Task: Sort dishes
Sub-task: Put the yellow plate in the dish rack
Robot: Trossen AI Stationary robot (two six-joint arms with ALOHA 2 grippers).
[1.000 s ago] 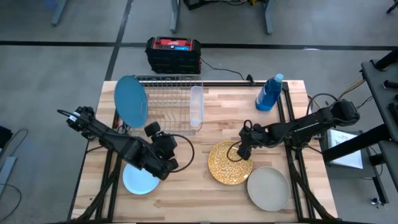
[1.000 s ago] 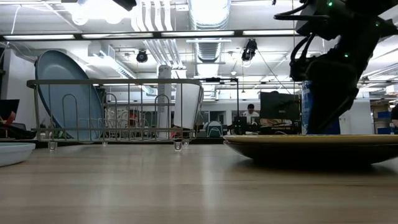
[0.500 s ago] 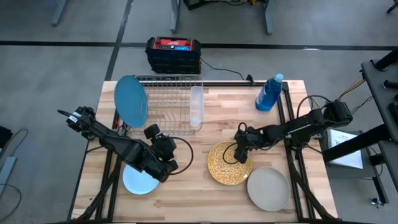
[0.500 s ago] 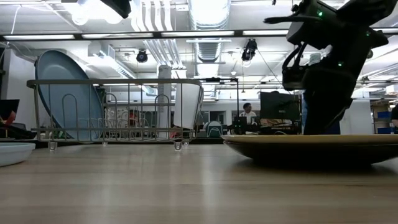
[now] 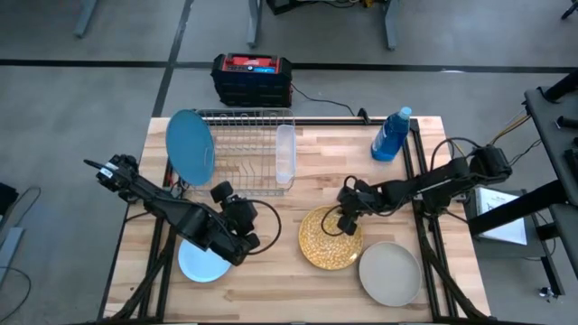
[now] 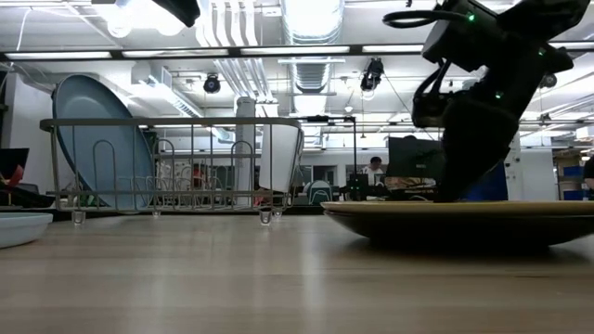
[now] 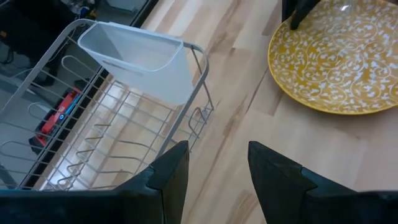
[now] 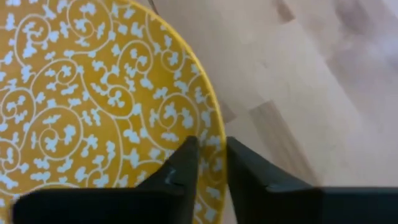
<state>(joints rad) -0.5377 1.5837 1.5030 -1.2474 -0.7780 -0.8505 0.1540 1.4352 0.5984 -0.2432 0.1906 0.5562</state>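
The gold speckled plate (image 5: pixel 325 242) lies flat on the table right of centre, and it also shows in the low view (image 6: pixel 464 221). My right gripper (image 5: pixel 344 223) is down at the plate's far right rim, its fingers closed to a narrow gap on it. My left gripper (image 5: pixel 242 238) is open and empty above the table between the small pale blue plate (image 5: pixel 200 264) and the gold plate. The beige-grey plate (image 5: pixel 390 274) lies near the front right. The large mid-blue plate (image 5: pixel 190 147) stands on edge in the wire rack (image 5: pixel 244 149). The dark teal-green plate is out of view. My right gripper has the gold plate's rim (image 8: pixel 214 140) between its two fingers, one finger (image 8: pixel 183 165) over the plate's inside and the other outside it. The fingers come slanting down from the table's right side. The plate's underside rests on the table.
A clear plastic cup (image 5: pixel 285 155) sits at the rack's right end. A blue bottle (image 5: pixel 391 135) stands at the far right. A black and red box (image 5: pixel 252 78) sits on the floor beyond the table's far edge.
My right gripper has gone toward the table's left edge and a little toward its near edge, over the gold plate. The plate has slid a little toward the table's left edge, still flat on the table.
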